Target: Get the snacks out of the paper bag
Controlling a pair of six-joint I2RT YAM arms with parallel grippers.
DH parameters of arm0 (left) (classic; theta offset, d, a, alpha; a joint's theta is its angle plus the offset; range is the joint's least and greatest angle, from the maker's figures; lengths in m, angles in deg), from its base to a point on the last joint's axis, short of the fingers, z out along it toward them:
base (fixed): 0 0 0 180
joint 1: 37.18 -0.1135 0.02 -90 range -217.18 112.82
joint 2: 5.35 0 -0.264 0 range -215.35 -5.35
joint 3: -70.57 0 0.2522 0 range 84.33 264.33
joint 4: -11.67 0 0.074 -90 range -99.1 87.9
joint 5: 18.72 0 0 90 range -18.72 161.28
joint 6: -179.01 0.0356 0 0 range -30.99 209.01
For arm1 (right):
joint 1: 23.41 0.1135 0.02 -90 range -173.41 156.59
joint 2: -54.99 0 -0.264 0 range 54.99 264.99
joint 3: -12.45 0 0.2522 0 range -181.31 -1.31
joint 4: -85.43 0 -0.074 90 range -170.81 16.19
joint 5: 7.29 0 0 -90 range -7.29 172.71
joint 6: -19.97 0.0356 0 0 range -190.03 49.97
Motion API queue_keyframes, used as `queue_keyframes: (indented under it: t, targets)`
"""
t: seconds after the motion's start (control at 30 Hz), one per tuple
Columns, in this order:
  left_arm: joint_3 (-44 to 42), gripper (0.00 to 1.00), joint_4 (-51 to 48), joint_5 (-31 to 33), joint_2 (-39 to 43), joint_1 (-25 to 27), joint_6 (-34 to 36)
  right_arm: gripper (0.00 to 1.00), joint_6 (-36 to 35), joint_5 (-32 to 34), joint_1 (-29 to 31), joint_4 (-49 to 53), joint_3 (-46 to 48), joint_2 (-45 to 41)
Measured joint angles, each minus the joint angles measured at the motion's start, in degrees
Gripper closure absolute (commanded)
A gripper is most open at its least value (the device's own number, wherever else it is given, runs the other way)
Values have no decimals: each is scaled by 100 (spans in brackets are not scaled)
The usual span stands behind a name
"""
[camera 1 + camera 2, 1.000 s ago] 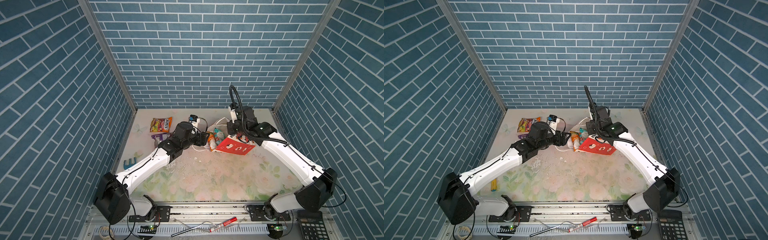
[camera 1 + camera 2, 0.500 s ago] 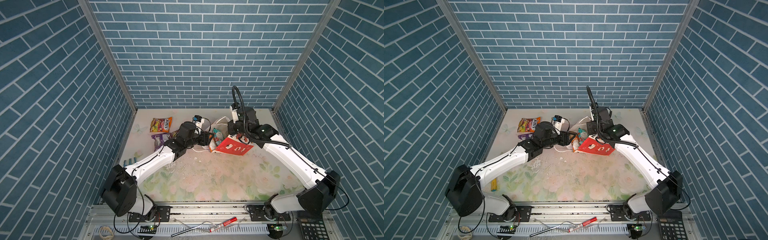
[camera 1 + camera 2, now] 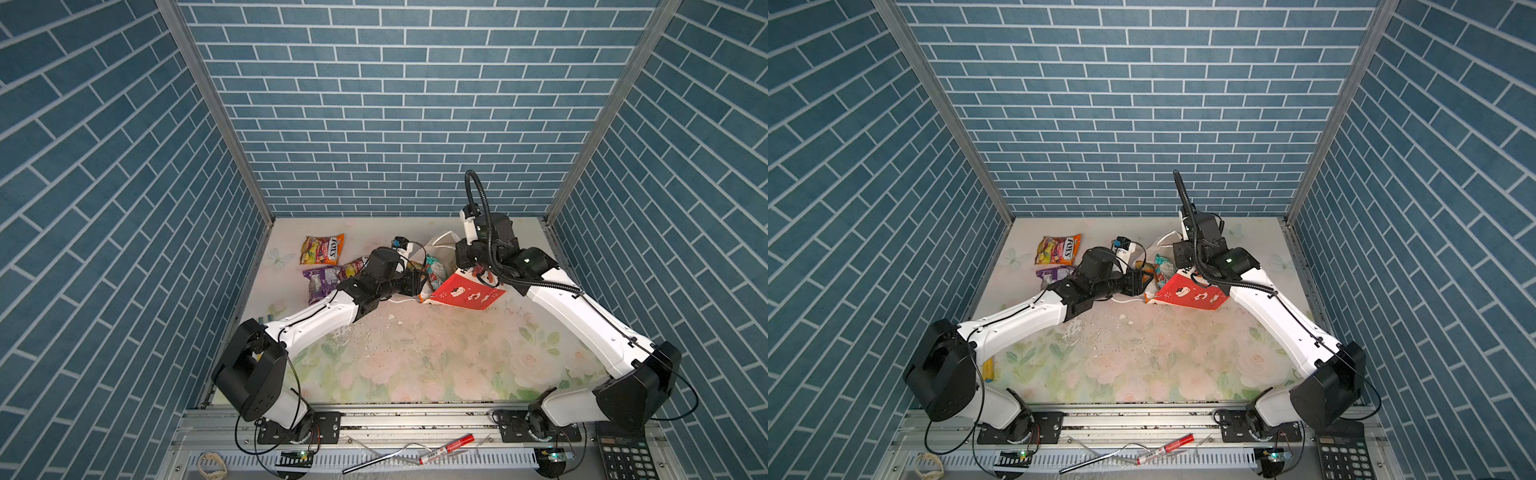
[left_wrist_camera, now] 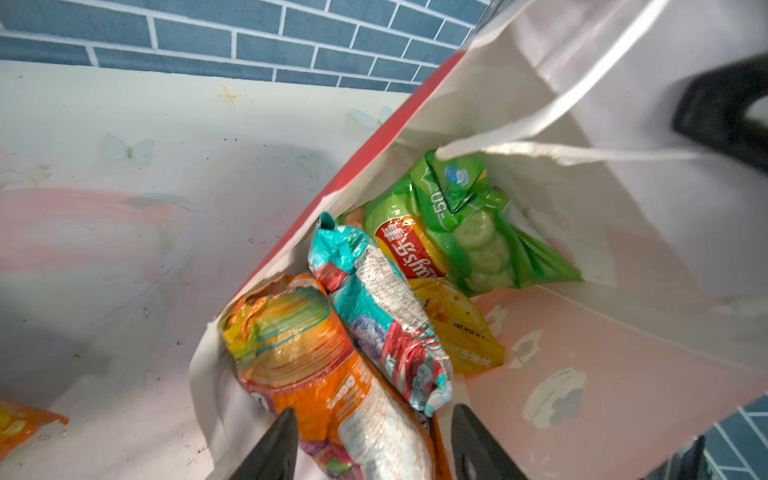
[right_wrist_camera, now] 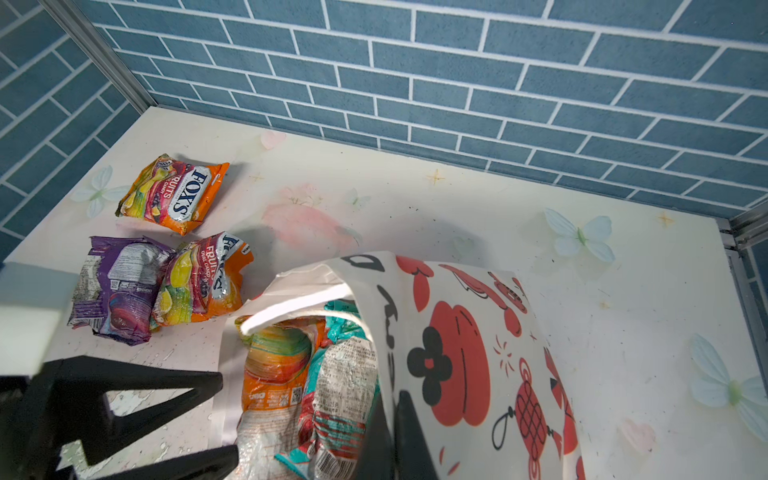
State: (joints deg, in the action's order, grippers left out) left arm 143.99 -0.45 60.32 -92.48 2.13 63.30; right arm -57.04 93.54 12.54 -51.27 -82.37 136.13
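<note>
The paper bag (image 3: 465, 295) (image 3: 1187, 295) lies on its side with its mouth toward the left. My right gripper (image 5: 395, 415) is shut on its upper printed wall (image 5: 457, 332) and holds the mouth up. Inside lie an orange packet (image 4: 299, 353), a teal packet (image 4: 374, 299), a green Lay's bag (image 4: 465, 224) and a yellow bag (image 4: 457, 328). My left gripper (image 4: 372, 411) (image 3: 415, 280) is at the mouth, jaws apart on either side of the orange packet's end. On the table to the left lie a Fox's bag (image 5: 176, 191) (image 3: 322, 249), another Fox's bag (image 5: 203, 278) and a purple packet (image 5: 116, 286).
The bag's white cord handle (image 4: 540, 153) hangs across its mouth. Brick walls close the table on three sides. A red marker (image 3: 446, 449) and a calculator (image 3: 623, 457) lie on the front rail. A yellow thing (image 3: 988, 370) lies by the left arm's base.
My left arm has reached to the right up to the bag's mouth, and its jaws have narrowed round the orange packet. The right gripper has kept its hold on the bag's wall.
</note>
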Motion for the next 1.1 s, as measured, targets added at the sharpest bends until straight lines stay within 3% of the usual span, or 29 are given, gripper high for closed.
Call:
queue_keyframes:
  t: [0.47, 1.1]
  targets:
    - [-2, 35, 37, 581, -111, 39, 153, 100, -4, 24, 0, -2, 0, 0]
    - [15, 35, 341, 170, -754, 44, -87, 100, 0, -101, 0, -116, 46, -11]
